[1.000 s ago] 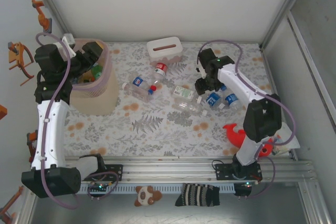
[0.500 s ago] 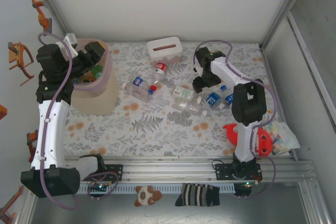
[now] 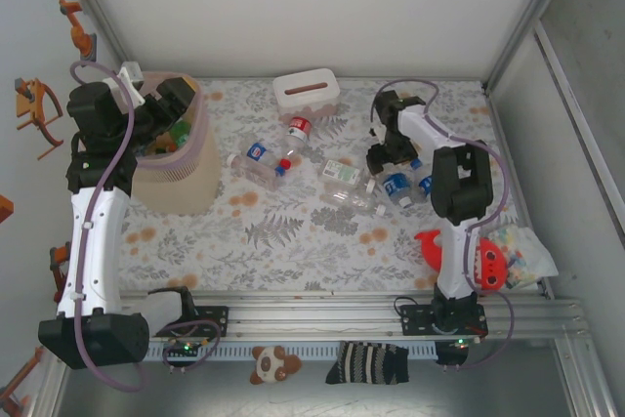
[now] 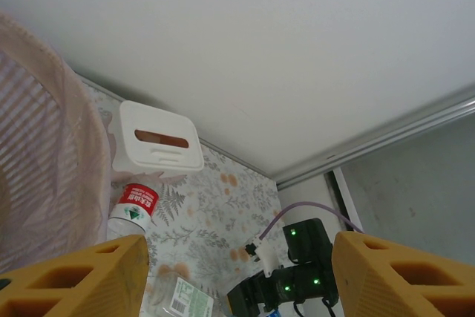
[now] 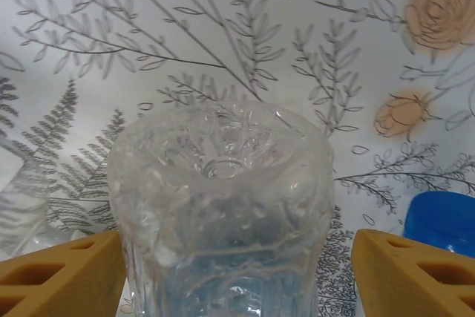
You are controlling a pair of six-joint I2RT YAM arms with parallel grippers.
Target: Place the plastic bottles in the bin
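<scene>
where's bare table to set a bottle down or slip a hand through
Bare cloth runs along the near edge, between the bin and the red toy. A smaller patch lies at the far edge between the bin and the white box. The middle is crowded: bottles lie scattered from the bin across to the right end effector.

A white rectangular slotted tissue box (image 3: 307, 91) sits at the far edge of the fern-and-rose printed table cover (image 3: 293, 231). A red plush shark (image 3: 459, 253) lies near right, beside a clear bag of coloured pieces (image 3: 522, 251).
</scene>
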